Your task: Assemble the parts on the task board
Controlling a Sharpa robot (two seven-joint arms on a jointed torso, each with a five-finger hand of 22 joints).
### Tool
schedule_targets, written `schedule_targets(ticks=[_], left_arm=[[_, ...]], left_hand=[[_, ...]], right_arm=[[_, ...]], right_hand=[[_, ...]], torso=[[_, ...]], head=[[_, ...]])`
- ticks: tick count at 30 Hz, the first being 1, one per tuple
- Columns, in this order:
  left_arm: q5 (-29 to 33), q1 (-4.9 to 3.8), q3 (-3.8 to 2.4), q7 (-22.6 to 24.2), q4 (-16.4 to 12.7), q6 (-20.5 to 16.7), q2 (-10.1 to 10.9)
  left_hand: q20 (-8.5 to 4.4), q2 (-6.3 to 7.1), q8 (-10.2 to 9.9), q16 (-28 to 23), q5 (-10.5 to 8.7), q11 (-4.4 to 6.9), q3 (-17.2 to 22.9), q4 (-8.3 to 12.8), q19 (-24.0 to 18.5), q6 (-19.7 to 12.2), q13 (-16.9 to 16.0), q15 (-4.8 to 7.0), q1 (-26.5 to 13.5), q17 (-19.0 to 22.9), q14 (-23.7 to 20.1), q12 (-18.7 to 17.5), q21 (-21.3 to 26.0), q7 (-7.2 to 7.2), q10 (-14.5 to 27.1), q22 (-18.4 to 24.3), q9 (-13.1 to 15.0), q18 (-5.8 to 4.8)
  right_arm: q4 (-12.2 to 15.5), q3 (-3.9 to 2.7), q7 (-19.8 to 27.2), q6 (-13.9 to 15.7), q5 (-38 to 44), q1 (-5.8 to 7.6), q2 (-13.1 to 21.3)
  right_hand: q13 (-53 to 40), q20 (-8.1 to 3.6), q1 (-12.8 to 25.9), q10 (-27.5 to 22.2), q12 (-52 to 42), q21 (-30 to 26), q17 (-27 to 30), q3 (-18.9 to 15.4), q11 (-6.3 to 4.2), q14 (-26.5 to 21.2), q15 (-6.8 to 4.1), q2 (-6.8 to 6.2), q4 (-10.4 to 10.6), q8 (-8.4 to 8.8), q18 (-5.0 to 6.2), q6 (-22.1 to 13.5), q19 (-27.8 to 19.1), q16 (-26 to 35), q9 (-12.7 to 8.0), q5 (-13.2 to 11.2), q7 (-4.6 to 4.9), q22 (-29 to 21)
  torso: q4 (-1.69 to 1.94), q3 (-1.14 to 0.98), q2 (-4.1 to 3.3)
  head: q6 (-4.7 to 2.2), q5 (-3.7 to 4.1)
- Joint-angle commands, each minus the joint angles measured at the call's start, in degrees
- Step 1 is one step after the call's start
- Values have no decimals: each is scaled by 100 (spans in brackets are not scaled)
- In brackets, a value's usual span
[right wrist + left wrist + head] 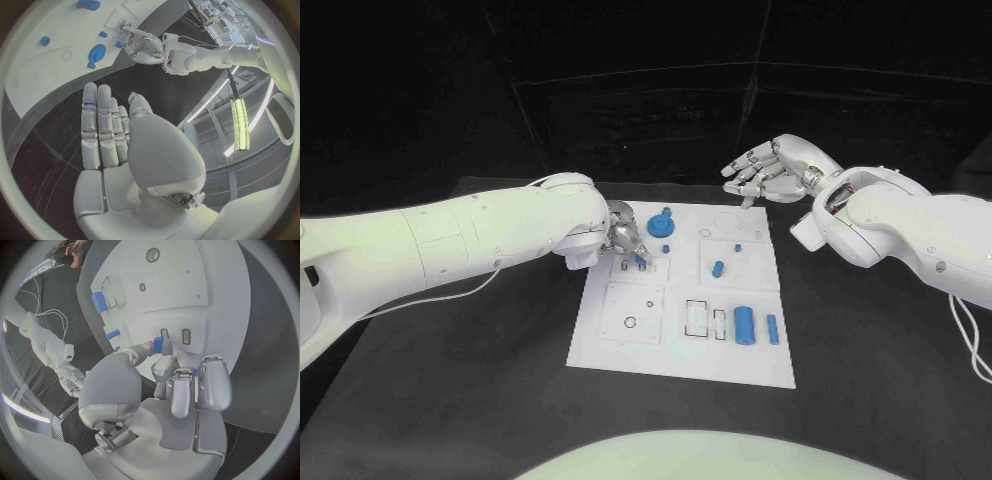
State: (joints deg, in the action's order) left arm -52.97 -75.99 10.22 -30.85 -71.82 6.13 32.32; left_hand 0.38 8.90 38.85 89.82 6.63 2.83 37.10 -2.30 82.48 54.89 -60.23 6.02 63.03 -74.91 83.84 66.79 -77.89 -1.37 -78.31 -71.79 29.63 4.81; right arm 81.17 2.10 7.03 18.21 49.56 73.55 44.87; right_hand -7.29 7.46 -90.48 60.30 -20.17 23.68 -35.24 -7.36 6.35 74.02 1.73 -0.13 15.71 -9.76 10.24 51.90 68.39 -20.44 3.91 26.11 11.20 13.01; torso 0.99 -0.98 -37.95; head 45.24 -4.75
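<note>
Cylinders (744,324) in blue, one thick and one thin, lay on the near right part of the white task board (646,355). Farther back, the left hand (626,240) pinched a small blue part (159,344) over the board's far left portion. Beyond the board's far edge, the right hand (773,170) hovered with fingers apart, holding nothing.
</note>
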Motion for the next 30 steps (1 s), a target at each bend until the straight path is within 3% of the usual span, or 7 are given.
schedule_targets(ticks=[1,8,12,30], left_arm=[[38,-12,-3,-161,32,245,-25],[-7,-12,0,-184,63,261,-71],[-16,-12,0,-202,71,290,-91],[-55,-10,0,-260,29,490,-83]], left_hand=[[-2,-158,24,18,14,3,489,447,-4,-20,10,-9,164,-1509,616,-18,-3,14,10,1,10,-80],[-1,-161,24,18,14,1,492,451,-5,-22,17,-10,166,-1509,616,-24,-1,13,13,5,11,-79],[0,-162,24,18,14,1,493,452,-7,-24,21,-11,167,-1509,616,-27,1,12,14,7,11,-78],[4,-165,25,18,13,-3,503,471,-2,-34,18,-15,175,-1509,616,-26,-7,6,12,-7,16,-81]], right_arm=[[3,-3,104,30,-47,11,-9],[-5,-3,128,31,-56,11,-27],[-10,-3,133,26,-57,11,-37],[-38,-3,146,46,-59,8,-67]], right_hand=[[10,-17,-3,16,26,-28,-10,44,4,33,0,-10,2,-40,18,-19,45,39,-8,19,-23,-10],[41,-25,-56,24,27,-39,-17,97,0,39,-7,-36,-16,-45,20,-19,58,54,-8,24,-24,-16],[51,-28,-71,26,27,-42,-19,114,0,39,-8,-44,-20,-46,19,-20,62,59,-8,24,-24,-18],[77,-34,-107,32,30,-49,-24,160,0,39,-11,-59,-30,-48,18,-22,69,74,-9,23,-22,-21]], torso=[[7,2,2],[-6,0,-8],[10,2,-7],[0,2,2]], head=[[-11,-4],[-19,-20],[-16,-24],[13,-64]])
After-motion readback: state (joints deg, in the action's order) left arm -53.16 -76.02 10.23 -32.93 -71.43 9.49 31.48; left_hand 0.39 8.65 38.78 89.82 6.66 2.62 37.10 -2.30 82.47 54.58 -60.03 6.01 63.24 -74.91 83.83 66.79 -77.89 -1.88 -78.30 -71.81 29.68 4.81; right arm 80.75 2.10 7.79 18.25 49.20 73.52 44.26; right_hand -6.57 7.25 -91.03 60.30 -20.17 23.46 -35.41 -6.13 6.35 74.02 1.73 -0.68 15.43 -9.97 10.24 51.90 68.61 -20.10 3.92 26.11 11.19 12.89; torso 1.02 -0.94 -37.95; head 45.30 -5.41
